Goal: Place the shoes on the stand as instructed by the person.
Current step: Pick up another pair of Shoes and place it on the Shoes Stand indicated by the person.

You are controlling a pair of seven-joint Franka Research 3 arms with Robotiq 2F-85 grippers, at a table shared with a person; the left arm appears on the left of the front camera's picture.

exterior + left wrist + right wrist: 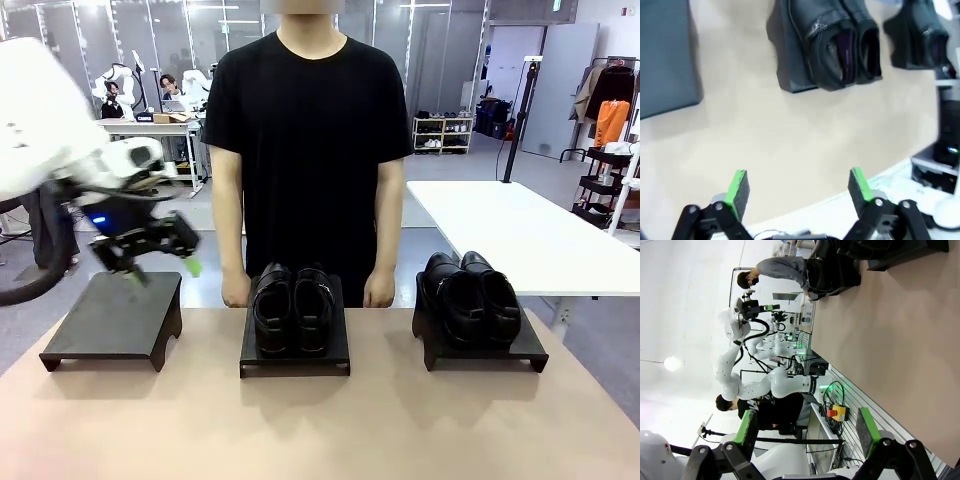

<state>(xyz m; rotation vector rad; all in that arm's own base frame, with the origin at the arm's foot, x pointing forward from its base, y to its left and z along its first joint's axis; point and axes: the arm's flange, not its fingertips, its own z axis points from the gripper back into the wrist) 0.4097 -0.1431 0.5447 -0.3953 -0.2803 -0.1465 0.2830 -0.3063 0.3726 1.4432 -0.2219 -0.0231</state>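
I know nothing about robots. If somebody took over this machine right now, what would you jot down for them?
Left hand: open, empty, blurred, above the left stand, which is bare.
Right hand: open, empty, seen over the table edge in its own wrist view.
Buckle pair: on the middle stand.
Other buckle pair: on the right stand.
Person: standing at the far side, hands at the table edge.
Done: both pairs sit on stands.
Left: possibly nothing; watch the person for any further instruction.
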